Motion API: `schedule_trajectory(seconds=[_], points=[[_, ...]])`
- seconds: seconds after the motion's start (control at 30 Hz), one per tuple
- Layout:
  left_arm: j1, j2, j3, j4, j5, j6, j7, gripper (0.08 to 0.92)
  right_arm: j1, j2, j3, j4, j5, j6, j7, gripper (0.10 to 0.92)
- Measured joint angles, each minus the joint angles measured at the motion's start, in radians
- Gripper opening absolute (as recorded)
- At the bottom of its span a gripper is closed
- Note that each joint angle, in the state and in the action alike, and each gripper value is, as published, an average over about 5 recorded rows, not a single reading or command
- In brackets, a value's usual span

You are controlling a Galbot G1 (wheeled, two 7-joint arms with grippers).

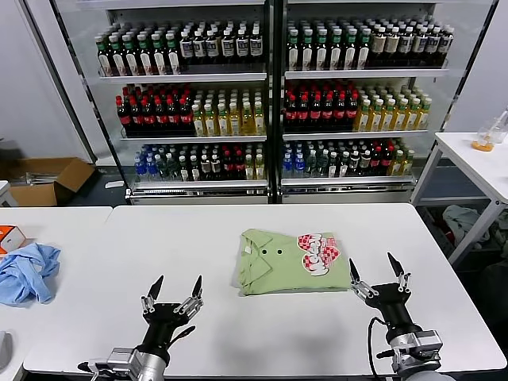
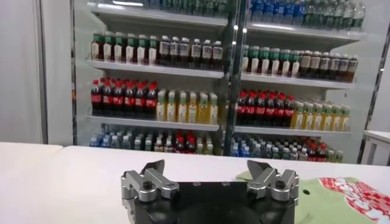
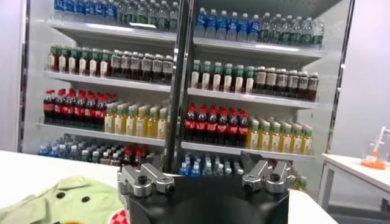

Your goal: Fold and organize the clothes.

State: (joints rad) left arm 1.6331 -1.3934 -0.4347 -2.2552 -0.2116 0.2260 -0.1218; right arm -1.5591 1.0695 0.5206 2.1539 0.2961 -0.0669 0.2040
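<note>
The light green polo shirt [image 1: 292,260] lies folded into a compact rectangle at the middle of the white table [image 1: 262,333], collar and buttons to its left, red-and-white graphic [image 1: 317,252] to its right. My left gripper [image 1: 176,289] is open and empty, near the table's front edge, left of the shirt. My right gripper [image 1: 373,270] is open and empty, just off the shirt's front right corner. The shirt's edge shows in the left wrist view [image 2: 341,198] and the right wrist view [image 3: 67,204], beyond each open gripper [image 2: 207,170] [image 3: 204,164].
A crumpled light blue garment [image 1: 28,271] lies on the adjoining table at the left, next to an orange-and-white box [image 1: 9,236]. Glass-door drink coolers [image 1: 270,95] stand behind the table. A second white table [image 1: 480,159] stands at the far right.
</note>
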Motion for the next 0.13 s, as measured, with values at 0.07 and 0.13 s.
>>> schedule_trajectory(seconds=[0.07, 0.13], points=[[0.003, 0.0, 0.0, -0.002, 0.003, -0.002, 0.0, 0.823, 0.001, 0.002, 0.0, 0.0, -0.002, -0.006, 0.001, 0.823], [0.004, 0.0, 0.0, -0.003, 0.005, -0.003, 0.0, 0.823, 0.002, 0.003, 0.0, 0.0, -0.002, -0.009, 0.002, 0.823]])
